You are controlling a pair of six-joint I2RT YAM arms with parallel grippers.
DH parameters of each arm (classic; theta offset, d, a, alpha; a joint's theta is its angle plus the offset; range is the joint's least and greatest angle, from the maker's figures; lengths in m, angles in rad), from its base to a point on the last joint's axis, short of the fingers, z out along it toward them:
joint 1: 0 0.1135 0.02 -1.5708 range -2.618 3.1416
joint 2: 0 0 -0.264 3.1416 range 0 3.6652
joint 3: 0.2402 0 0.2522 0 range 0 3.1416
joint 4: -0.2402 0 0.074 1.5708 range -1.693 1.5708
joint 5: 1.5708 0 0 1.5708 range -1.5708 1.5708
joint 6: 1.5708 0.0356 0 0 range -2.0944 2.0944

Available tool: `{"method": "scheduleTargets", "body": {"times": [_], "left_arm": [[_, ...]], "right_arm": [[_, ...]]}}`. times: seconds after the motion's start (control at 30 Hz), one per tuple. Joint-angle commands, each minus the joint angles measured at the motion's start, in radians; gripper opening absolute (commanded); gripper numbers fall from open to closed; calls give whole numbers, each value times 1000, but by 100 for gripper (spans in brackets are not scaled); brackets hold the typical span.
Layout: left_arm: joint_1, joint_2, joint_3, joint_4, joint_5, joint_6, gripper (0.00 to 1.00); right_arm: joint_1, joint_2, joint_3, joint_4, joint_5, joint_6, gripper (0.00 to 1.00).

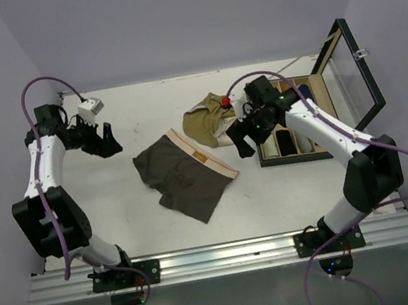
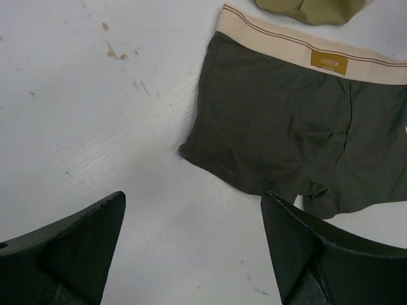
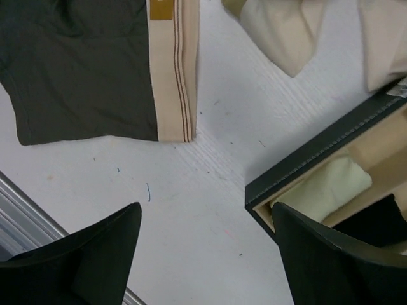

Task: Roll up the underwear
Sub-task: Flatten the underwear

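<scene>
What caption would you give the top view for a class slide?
Left hand and right hand open above the table, dark brown briefs flat at centre, olive briefs crumpled near an open box.

Bright, even light — soft shadows, sharp

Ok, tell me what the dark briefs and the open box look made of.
Dark brown boxer briefs with beige waistband: soft matte knit, likely cotton; the gold tag reads COTTON. Black hinged box: matte leather-like covering, probably faux, with stitching along its rim.
</scene>
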Motion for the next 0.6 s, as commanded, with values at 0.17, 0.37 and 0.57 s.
{"method": "scheduleTargets", "body": {"times": [0.17,0.37,0.57], "left_arm": [[7,182,5,15,145,101,78],[4,252,-44,154,177,81,77],[-26,302,-87,220,240,136,76]], "right_arm": [[106,163,39,56,-69,-7,75],[110,275,30,111,-96,-16,60],[110,355,28,163,-95,-5,55]]}}
